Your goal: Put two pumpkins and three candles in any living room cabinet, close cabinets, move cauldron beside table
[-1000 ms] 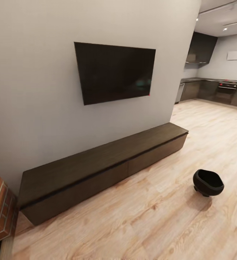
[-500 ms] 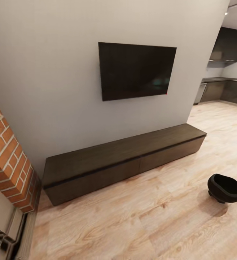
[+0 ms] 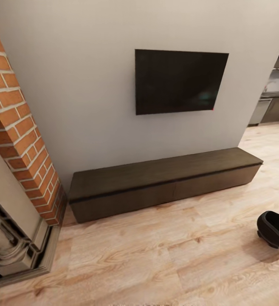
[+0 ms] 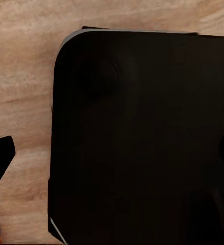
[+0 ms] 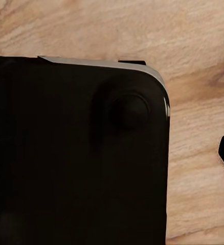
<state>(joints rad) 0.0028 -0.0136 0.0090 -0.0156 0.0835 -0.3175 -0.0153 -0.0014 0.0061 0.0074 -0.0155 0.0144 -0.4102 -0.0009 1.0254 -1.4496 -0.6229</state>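
Dark-brown cabinet (image 3: 164,183) low against grey wall, mid-frame in head view, drawer fronts shut. Black cauldron (image 3: 278,229) on wood floor (image 3: 156,259), lower right edge, well apart from cabinet. TV (image 3: 179,80) above cabinet. Brick fireplace (image 3: 18,140) at left. Wrist views: dark rounded panel over floor; end effector state, both arms: cannot tell.

Both wrist views show the robot's base (image 4: 137,143) as a broad, flat black slab with rounded corners and a thin pale-grey rim along its edge. Its top is matte and unmarked, apart from a shallow round boss (image 5: 128,111) near a corner in each wrist view.
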